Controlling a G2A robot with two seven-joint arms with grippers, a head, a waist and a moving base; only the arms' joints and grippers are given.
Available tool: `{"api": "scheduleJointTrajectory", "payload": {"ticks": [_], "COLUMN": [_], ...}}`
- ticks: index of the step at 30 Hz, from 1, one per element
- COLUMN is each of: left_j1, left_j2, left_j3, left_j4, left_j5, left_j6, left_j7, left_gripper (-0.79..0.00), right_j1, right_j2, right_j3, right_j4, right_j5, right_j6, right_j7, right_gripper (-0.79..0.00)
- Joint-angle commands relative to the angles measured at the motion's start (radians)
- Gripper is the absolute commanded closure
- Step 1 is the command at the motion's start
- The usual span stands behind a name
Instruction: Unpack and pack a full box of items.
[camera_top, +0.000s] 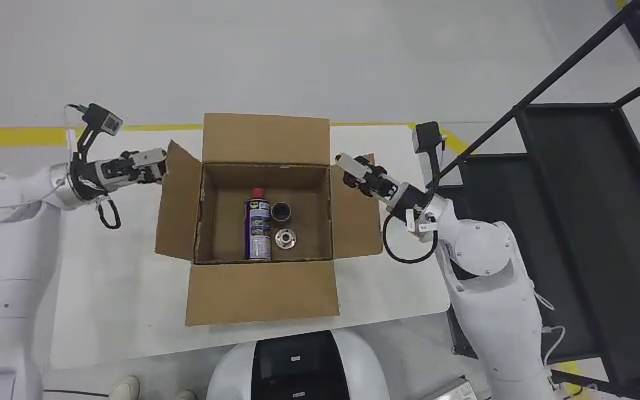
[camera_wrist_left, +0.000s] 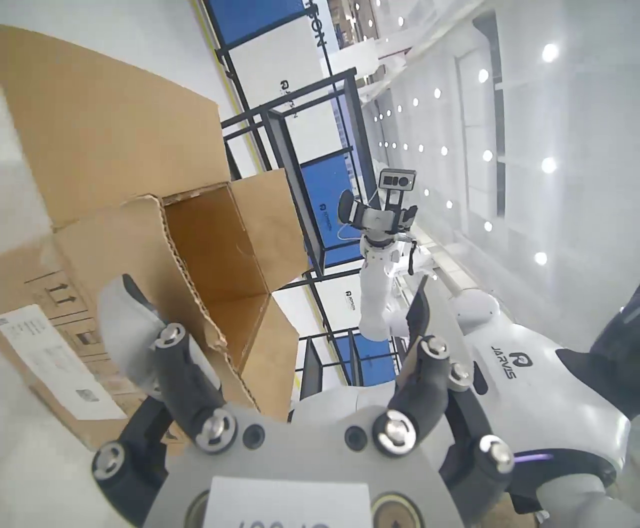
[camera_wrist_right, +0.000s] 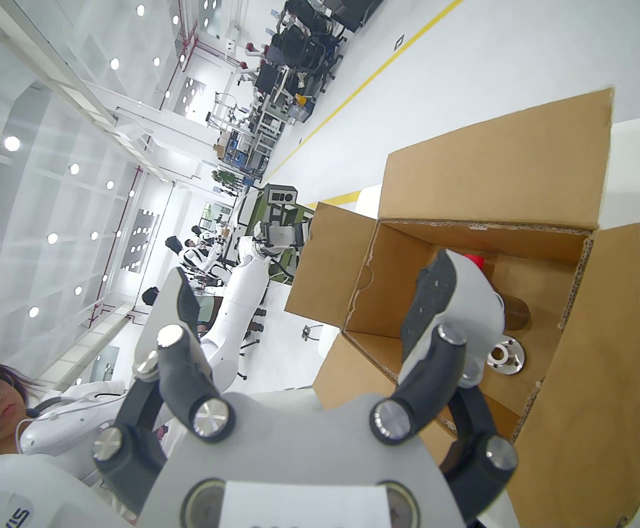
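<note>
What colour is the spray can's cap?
Red; the cap of the spray can shows best in the top view.

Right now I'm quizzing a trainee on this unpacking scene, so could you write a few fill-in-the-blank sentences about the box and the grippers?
The spray can lying in the box has a ___ cap.
Counting the can, ___ things show inside the box, the others being a metal fitting and a dark cylinder.
The left gripper and the right gripper are both ___, holding nothing.
Missing words: red; three; open.
</note>
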Motion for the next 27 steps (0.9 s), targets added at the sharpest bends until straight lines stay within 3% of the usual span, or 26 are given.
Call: {"api": "scheduleJointTrajectory", "payload": {"ticks": [1, 9, 16, 22, 27], "left_j1": [-0.018, -0.11, -0.2, -0.267, -0.302], "left_j2": [-0.003, -0.029, -0.068, -0.096, -0.107], "left_j3": [0.03, 0.195, 0.356, 0.445, 0.474], "left_j4": [-0.007, 0.046, 0.129, 0.213, 0.28], "left_j5": [-0.01, 0.017, 0.077, 0.132, 0.158], "left_j6": [-0.004, -0.027, -0.056, -0.1, -0.13], "left_j7": [0.004, 0.027, 0.056, 0.1, 0.13], "left_gripper": [-0.785, -0.785, -0.785, -0.785, -0.785], "right_j1": [0.0, -0.008, -0.09, -0.13, -0.123], "right_j2": [0.0, 0.0, 0.009, 0.02, 0.025], "right_j3": [0.0, 0.011, 0.145, 0.136, 0.074], "right_j4": [0.0, 0.004, 0.042, 0.108, 0.09], "right_j5": [0.0, 0.008, -0.003, -0.045, 0.01], "right_j6": [0.0, 0.008, 0.094, 0.172, 0.137], "right_j7": [0.0, -0.044, -0.154, -0.053, 0.083], "right_gripper": [-0.785, -0.785, -0.785, -0.785, -0.785]}}
